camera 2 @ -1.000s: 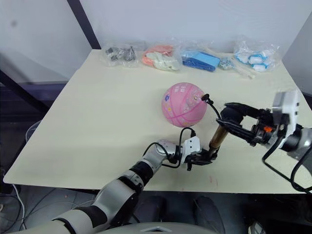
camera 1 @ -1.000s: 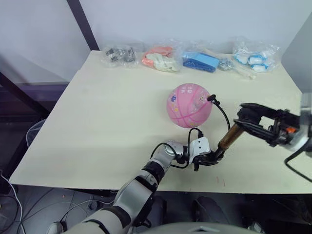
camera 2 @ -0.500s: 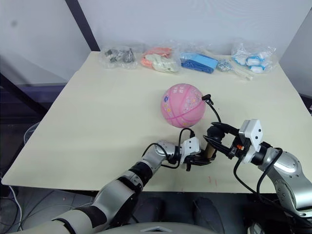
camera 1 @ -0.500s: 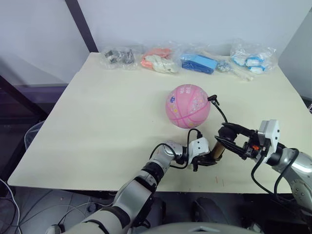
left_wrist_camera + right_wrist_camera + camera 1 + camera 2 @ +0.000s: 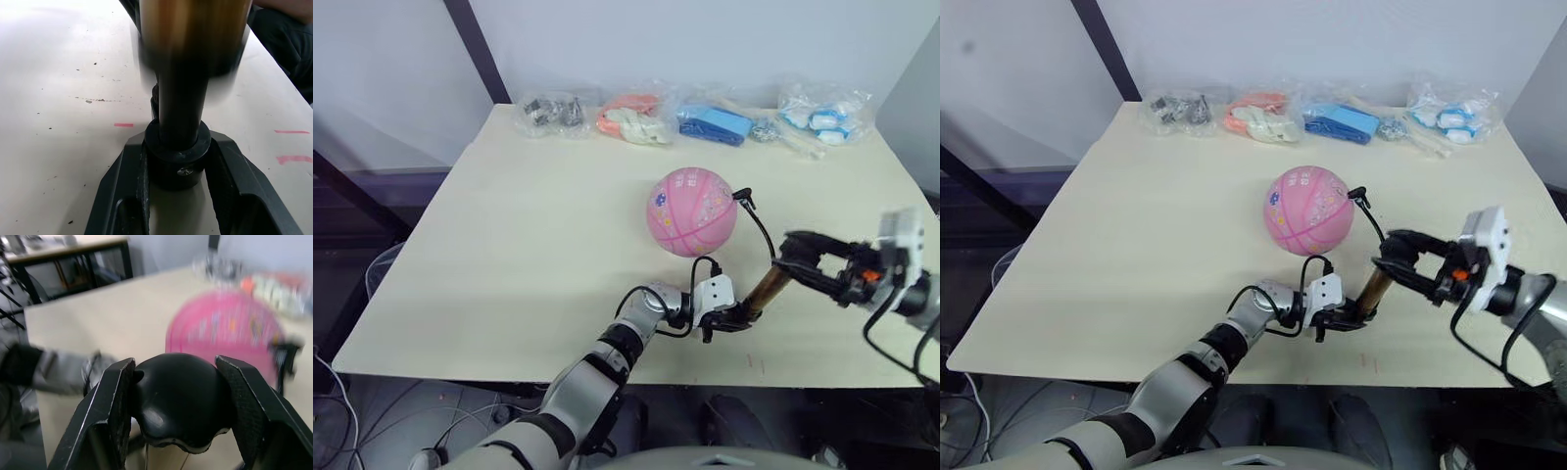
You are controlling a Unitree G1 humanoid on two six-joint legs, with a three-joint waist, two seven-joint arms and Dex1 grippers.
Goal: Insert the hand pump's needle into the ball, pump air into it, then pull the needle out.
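The pink ball rests on the table's middle. The needle's black fitting touches its right side; the pin itself is hidden. A thin black hose runs from there down to the hand pump, which stands tilted near the front edge. My left gripper is shut on the pump's black bottom cap, below the gold barrel. My right gripper is shut on the black handle at the top, with the ball behind it.
Several clear bags of small items line the far edge of the table. A dark metal post rises behind the back left corner. The table's front edge runs just below the left gripper.
Half a second ago my right gripper had pushed the handle down close to the left gripper. It has now drawn the handle back up and to the right. Ball and left gripper stayed put.
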